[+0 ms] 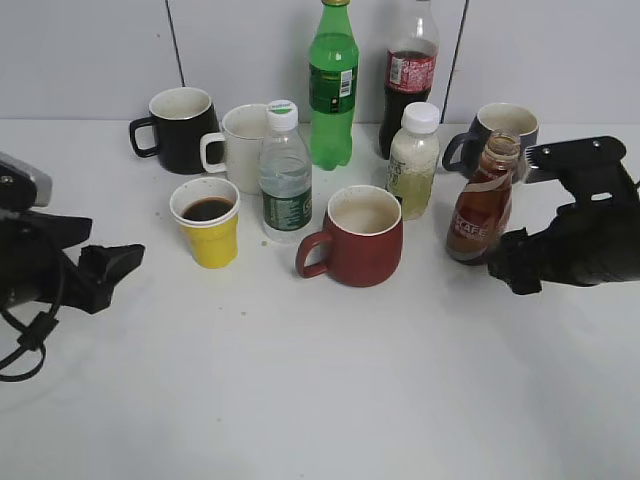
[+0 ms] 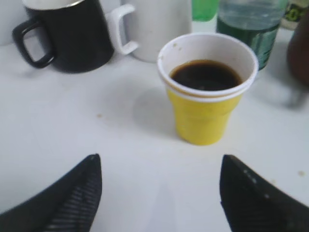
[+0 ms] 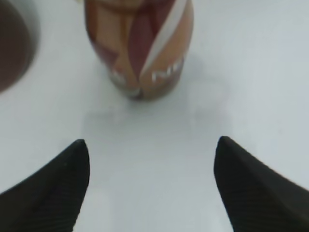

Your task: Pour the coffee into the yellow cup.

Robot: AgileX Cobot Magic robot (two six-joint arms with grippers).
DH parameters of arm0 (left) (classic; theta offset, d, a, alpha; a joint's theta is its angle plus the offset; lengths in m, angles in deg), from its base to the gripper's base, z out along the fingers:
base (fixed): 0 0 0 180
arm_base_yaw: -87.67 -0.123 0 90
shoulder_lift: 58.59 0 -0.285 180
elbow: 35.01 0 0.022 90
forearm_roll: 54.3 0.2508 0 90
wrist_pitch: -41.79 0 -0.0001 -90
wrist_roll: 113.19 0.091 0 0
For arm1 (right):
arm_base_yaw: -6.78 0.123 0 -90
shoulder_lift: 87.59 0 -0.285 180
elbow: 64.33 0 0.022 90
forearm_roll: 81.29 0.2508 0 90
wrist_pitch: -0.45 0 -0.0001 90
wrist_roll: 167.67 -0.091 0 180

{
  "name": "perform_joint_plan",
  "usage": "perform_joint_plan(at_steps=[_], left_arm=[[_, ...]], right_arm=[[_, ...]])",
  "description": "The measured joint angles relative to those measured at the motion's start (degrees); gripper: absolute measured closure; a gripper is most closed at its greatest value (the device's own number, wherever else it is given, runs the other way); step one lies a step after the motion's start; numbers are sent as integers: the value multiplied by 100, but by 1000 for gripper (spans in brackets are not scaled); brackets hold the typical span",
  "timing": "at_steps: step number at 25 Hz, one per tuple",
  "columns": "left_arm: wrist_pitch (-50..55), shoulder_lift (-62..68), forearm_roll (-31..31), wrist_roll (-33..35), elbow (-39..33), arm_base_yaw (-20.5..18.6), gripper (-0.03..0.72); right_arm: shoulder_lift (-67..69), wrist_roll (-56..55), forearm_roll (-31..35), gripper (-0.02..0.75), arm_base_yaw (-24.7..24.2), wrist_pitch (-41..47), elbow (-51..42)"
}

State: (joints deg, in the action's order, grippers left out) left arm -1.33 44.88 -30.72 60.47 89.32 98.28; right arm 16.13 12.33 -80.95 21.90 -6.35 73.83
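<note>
The yellow cup (image 1: 208,238) has a white rim and stands left of centre, holding dark coffee; it also fills the left wrist view (image 2: 206,92). The brown coffee bottle (image 1: 485,200), uncapped, stands upright on the table at the right; its base shows in the right wrist view (image 3: 142,46). My left gripper (image 1: 125,258) (image 2: 159,162) is open and empty, low on the table, a short way left of the cup. My right gripper (image 1: 508,262) is open and empty, just right of the bottle and apart from it (image 3: 150,145).
Between the cup and the bottle stand a water bottle (image 1: 285,172), a red mug (image 1: 358,238) and a pale juice bottle (image 1: 414,160). Behind are a black mug (image 1: 180,130), a white mug (image 1: 240,145), a green bottle (image 1: 333,85), a cola bottle (image 1: 408,70) and a dark blue mug (image 1: 500,128).
</note>
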Motion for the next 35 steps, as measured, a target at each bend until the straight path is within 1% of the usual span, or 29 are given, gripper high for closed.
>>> perform_joint_plan(at_steps=[1, 2, 3, 5, 9, 11, 12, 13, 14, 15, 17, 19, 22, 26, 27, 28, 29, 30, 35], left_arm=[[167, -107, -49, -15, 0, 0, 113], [664, -343, -141, -78, 0, 0, 115], [664, -343, -141, -78, 0, 0, 115], [1379, -766, -191, -320, -4, 0, 123], [2739, -1569, -353, -566, 64, 27, 125], [2739, -1569, -353, -566, 64, 27, 125], [4045, -2144, -646, -624, 365, 194, 125], [4699, -2434, -727, -630, 549, 324, 125], [4699, -2434, -727, -630, 549, 324, 125], [5636, -2842, -744, -630, 895, 590, 125], [6351, -3149, -764, -630, 1135, 776, 125], [7625, -3706, -915, -630, 1539, 1047, 128], [8941, -4460, -1292, -630, 1863, 1190, 152], [10334, -5640, -1793, -630, 1890, 1208, 193], [10563, -5788, -1841, -630, 1890, 1208, 213], [10563, -5788, -1841, -630, 1890, 1208, 213], [11032, -6217, -1935, -630, 1890, 1208, 237], [11156, -6468, -1948, -630, 1890, 1208, 246], [11277, -7585, -1971, -381, 1866, 1208, 267]], right_arm=[[-144, 0, 0, 141, 0, 384, 46], [-288, 0, 2, 141, 0, 680, 101], [-410, 0, -34, 141, 0, 1041, 160], [-720, 0, -34, 141, 0, 1650, 251], [-1372, 0, -34, 143, 0, 2587, 455], [-1711, 0, -34, 143, 0, 3049, 576], [-1896, 0, 5, 143, 0, 3262, 639], [-2049, 0, 44, 143, 0, 3430, 696], [-2237, 0, 72, 143, 0, 3626, 751], [-2422, 0, 92, 143, 0, 3821, 786], [-2775, 0, 116, 143, 0, 4170, 818], [-3162, 0, 121, 143, 0, 4584, 831], [-3687, 0, 121, 143, 0, 5235, 838], [-4406, 0, 127, 144, 0, 5881, 663], [-4567, 0, 133, 144, 0, 5957, 568], [-4767, 39, 132, 144, 0, 6035, 452], [-4974, 67, 132, 144, 0, 6091, 346], [-5267, 112, 132, 144, 0, 6144, 225], [-6331, 248, 132, 144, 0, 6604, -191]])
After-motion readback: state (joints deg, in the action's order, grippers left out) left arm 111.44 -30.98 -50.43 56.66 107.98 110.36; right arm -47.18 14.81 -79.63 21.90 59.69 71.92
